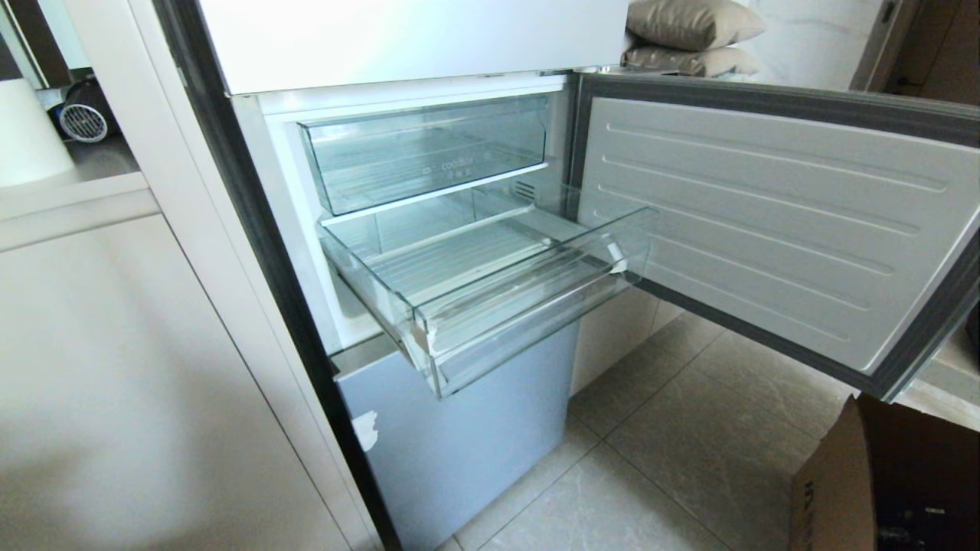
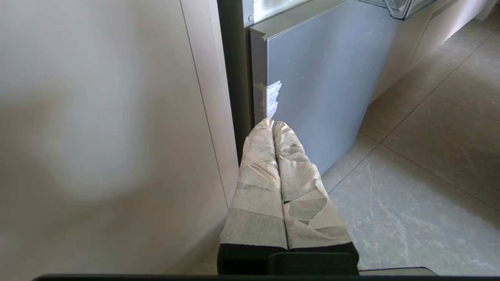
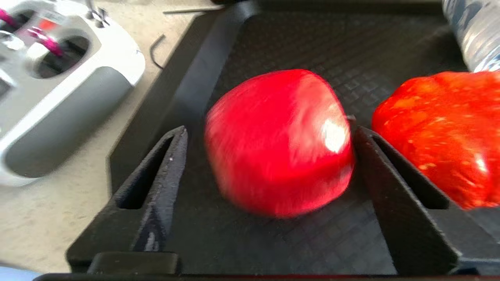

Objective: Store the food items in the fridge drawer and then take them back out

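Note:
In the head view the fridge drawer (image 1: 528, 306) is pulled out and nothing lies in it; neither arm shows there. The right wrist view looks down on a black tray (image 3: 250, 47) that holds two food items: a smooth bright red piece (image 3: 277, 140) and a red-orange piece (image 3: 441, 132) beside it. My right gripper (image 3: 270, 130) is open around the bright red piece, which rests on the tray. There is a gap between that piece and one finger (image 3: 172, 168); the other finger (image 3: 383, 175) stands between the two pieces. My left gripper (image 2: 273, 124) is shut and empty, parked low by the fridge's lower panel.
The fridge door (image 1: 766, 222) stands open to the right. A lettered clear bin (image 1: 429, 149) sits above the drawer. A cardboard box (image 1: 880, 474) is on the floor at lower right. Beside the tray lies a white controller (image 3: 58, 78), and on the tray a clear bottle (image 3: 472, 31).

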Controlling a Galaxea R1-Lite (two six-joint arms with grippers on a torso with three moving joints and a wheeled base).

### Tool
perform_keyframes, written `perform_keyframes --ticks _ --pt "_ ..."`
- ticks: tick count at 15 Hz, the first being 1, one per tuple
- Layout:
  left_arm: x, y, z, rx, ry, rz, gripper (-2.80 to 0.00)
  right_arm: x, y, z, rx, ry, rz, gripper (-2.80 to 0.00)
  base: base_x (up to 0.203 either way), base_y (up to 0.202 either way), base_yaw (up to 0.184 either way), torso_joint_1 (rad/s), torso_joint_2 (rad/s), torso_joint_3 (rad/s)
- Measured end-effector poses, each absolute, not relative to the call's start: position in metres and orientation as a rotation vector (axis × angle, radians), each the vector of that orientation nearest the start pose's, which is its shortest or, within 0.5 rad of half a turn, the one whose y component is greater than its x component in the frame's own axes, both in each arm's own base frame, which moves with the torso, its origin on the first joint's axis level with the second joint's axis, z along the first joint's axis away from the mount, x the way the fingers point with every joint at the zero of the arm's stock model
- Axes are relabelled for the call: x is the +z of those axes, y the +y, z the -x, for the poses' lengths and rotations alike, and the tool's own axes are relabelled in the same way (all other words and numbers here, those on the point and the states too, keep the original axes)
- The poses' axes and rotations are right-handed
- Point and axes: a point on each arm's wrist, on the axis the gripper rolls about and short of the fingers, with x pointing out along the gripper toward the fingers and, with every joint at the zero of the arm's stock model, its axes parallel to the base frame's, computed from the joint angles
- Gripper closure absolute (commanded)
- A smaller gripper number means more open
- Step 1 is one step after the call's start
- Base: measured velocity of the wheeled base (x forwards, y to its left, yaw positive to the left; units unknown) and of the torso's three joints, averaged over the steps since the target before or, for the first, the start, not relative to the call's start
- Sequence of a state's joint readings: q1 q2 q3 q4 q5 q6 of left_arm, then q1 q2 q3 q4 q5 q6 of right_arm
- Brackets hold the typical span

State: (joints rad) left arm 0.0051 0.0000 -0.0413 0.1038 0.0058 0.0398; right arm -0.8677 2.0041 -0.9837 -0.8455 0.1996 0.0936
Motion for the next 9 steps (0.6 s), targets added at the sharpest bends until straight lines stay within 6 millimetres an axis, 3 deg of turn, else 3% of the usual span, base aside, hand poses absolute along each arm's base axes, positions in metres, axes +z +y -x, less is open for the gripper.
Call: perform_keyframes --ticks 2,3,9 --pt "0.076 0.000 0.026 0.010 0.063 -0.040 0.00 0.156 -0.278 -0.242 -0.672 0.106 -0.178 -2.80 0.000 0.000 0.000 0.000 0.00 0.000" --pt "0.076 0.000 0.026 0.010 0.063 -0.040 0.00 0.166 -0.269 -0.235 -0.668 0.090 -0.170 0.00 0.000 0.000 0.000 0.000 0.00 0.000" --pt "0.076 0.000 0.026 0.010 0.062 -0.040 0.00 0.235 -0.183 -0.181 -0.596 -0.072 -0.104 0.00 0.000 0.000 0.000 0.000 0.00 0.000"
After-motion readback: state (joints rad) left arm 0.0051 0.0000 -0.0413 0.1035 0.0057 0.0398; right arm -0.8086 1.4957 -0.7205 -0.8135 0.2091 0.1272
